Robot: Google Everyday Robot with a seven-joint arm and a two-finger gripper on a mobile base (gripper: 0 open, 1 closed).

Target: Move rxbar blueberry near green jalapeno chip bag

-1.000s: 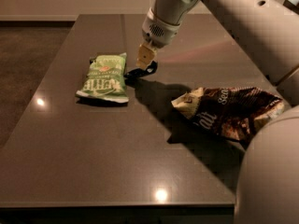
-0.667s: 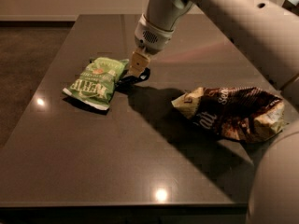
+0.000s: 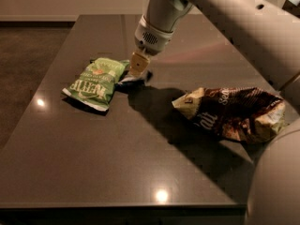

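arm (image 3: 225,18): extended from right | hand (image 3: 138,69): low, pointing down

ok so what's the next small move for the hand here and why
Probably leave the bar where it is and raise the hand straight up. The hand sits low over the table, directly above the rxbar blueberry, which already lies at the edge of the green jalapeno chip bag and seems to touch it. Moving sideways might shove the bag.
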